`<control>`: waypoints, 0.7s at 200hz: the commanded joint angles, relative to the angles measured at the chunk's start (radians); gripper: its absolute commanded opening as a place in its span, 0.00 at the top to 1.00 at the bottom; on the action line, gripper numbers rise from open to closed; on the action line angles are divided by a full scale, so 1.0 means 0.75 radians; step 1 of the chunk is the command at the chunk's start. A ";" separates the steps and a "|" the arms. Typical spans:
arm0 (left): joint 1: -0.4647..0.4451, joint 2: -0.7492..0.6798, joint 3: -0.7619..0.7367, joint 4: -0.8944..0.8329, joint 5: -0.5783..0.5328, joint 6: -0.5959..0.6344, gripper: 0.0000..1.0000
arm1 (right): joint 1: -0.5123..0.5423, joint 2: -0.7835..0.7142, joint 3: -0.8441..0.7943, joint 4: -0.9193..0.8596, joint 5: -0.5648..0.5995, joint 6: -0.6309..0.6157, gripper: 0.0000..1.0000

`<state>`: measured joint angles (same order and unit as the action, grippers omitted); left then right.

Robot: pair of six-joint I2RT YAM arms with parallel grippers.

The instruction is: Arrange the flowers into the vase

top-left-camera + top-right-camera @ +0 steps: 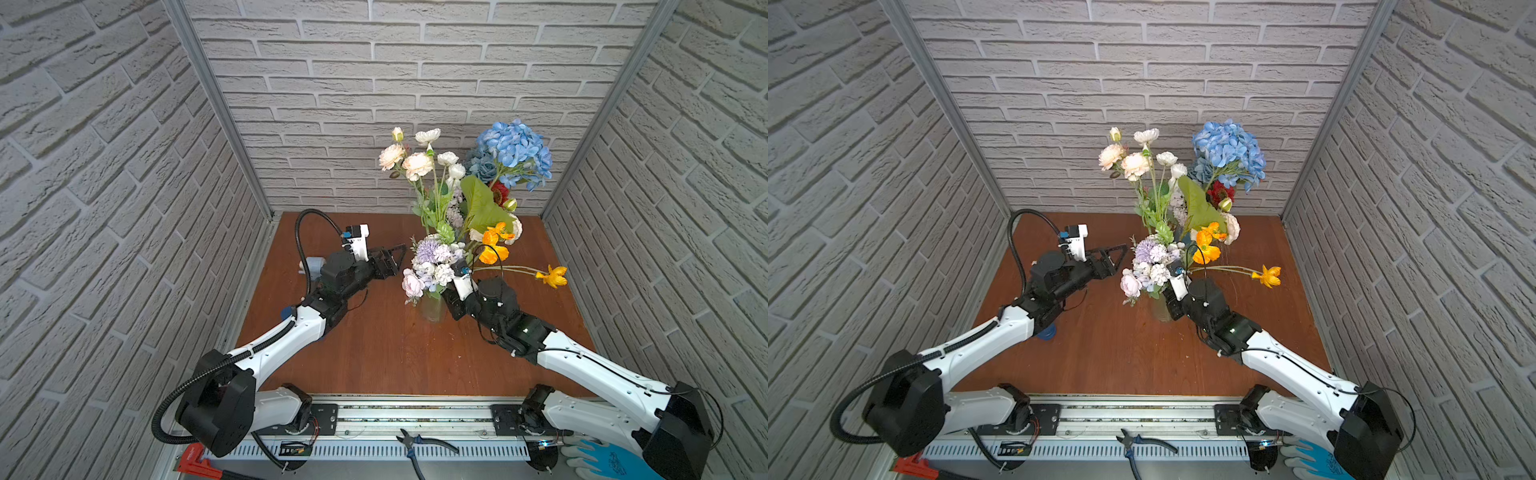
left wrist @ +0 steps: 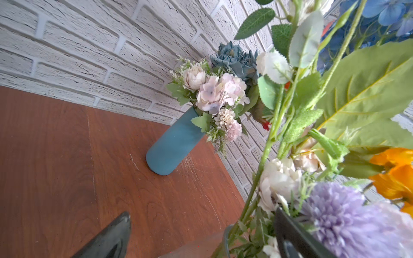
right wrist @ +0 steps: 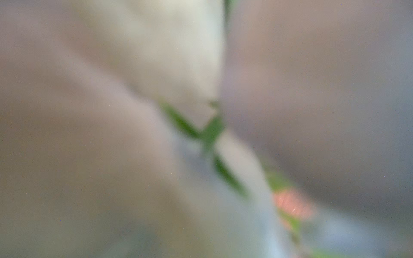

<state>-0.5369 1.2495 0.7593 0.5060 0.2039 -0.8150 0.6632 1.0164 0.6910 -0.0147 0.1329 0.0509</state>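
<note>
Seating looks to be the step in hand: the right gripper is sitting at the neck of the glass vase, reaching in from 4 o'clock under the lilac bunch. That bunch is standing in the vase, a little to 1 o'clock of the table's middle. Petals are hiding the jaws in both top views and the right wrist view is showing only blur, so I cannot tell whether a stem is between them. The left gripper is hanging just beside the bunch at 9 o'clock, spread wide and holding nothing. An orange bloom is drooping out toward 3 o'clock on a long stem. A blue vase is standing toward 12 o'clock with its own flowers. Done well, I judge, this means letting go only once the stems are bearing on the vase's bottom, then backing out along the 4 o'clock line rather than lifting. That should avoid dragging blooms or tipping the top-heavy glass.
</note>
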 commanded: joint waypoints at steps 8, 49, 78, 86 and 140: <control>0.026 -0.034 -0.025 0.017 -0.023 0.027 0.02 | 0.011 -0.087 0.054 -0.171 -0.082 0.100 0.49; 0.041 -0.046 -0.034 0.022 -0.014 0.023 0.02 | 0.042 -0.174 0.031 -0.319 -0.163 0.225 0.39; 0.051 -0.064 -0.050 0.023 -0.022 0.017 0.02 | 0.071 -0.176 -0.050 -0.313 -0.192 0.309 0.36; 0.051 -0.070 -0.053 0.023 -0.024 0.017 0.02 | 0.075 -0.168 -0.070 -0.306 -0.180 0.323 0.36; 0.064 -0.106 -0.078 -0.001 -0.038 0.023 0.02 | 0.073 -0.122 -0.202 -0.073 0.039 0.342 0.00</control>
<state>-0.4995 1.2007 0.7219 0.4831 0.1909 -0.8120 0.7139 0.9146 0.5541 -0.1940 0.0689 0.2852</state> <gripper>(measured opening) 0.983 0.993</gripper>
